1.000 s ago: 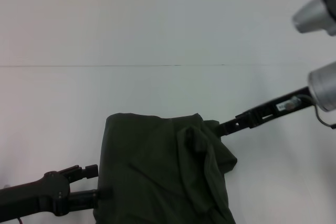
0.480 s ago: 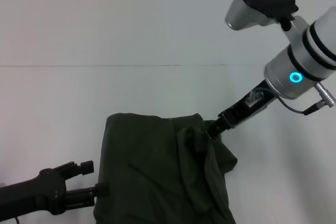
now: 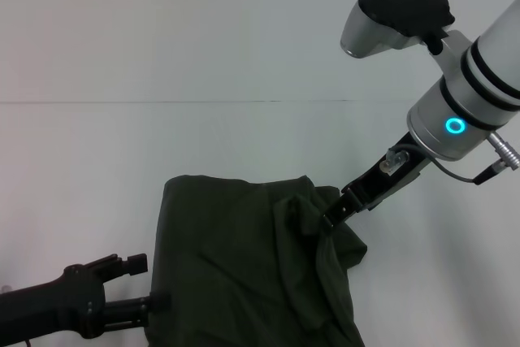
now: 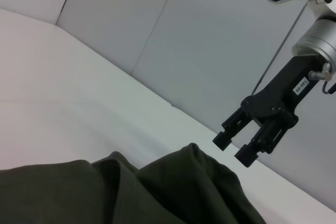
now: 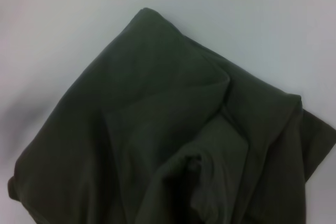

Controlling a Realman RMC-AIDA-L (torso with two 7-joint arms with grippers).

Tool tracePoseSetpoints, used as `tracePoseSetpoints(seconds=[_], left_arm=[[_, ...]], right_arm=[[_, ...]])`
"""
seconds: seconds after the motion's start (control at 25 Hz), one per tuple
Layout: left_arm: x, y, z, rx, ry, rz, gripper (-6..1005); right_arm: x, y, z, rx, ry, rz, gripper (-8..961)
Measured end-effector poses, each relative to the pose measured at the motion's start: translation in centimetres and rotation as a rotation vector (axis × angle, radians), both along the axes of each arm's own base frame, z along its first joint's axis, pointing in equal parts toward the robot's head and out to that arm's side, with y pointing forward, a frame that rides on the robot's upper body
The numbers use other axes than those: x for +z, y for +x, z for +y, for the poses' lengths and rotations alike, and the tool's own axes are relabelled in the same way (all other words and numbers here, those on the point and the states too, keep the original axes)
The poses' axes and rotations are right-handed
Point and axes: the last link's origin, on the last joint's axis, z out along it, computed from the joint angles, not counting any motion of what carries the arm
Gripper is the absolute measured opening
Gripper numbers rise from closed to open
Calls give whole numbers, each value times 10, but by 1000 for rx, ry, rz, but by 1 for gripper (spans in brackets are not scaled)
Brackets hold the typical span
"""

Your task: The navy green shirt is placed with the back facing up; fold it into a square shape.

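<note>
**Q.** What does the near part of the figure show?

**A.** Nearest the robot, the left tool (image 3: 138, 264) sits low at the shirt's left edge, just beside the cloth. Whether its jaws are apart or together cannot be told. The navy green shirt (image 3: 244, 266) lies on the white desk (image 3: 122, 144) as a rough, partly folded block, with a loose, rumpled flap hanging down its right side.

**Q.** And farther out?

**A.** The right tool (image 4: 245, 145) hangs just above the shirt's far right corner. The left wrist view shows its two fingers (image 4: 226, 136) parted with clear air between them and nothing in them, and the cloth ridge lies just under the tips. The right wrist view looks straight down on the creased bundle (image 5: 173, 129).

**Q.** How should the step in hand be done well?

**A.** In my judgement the step is tidying that right flap into a square. The right tool should pinch only the top layer at the corner below its tips (soft knit drags its under-layers along), lift little, and lay the flap flat inward. The left tool can steady the opposite edge so the block does not slide.

**Q.** What differs from the earlier frames?

**A.** A second ago the right arm reached in low from the side, its tip at the shirt's corner. It has since swung up so that it points steeply down, and its tip is still just over the cloth. The left tool has hardly moved. The shirt itself has hardly changed.
</note>
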Motion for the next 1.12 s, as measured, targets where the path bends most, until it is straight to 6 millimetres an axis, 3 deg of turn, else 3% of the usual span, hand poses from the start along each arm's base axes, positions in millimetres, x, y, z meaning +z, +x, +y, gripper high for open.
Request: tracePoseSetpoints(seconds=[0.68,1.12], left_arm=[[1,-3,3,11,16,21,950],[0,-1,5,7,18,20,949]], right_arm=[[-18,-9,-3,43,-31,22,884],[-34,4,4,52,-12,-21,884]])
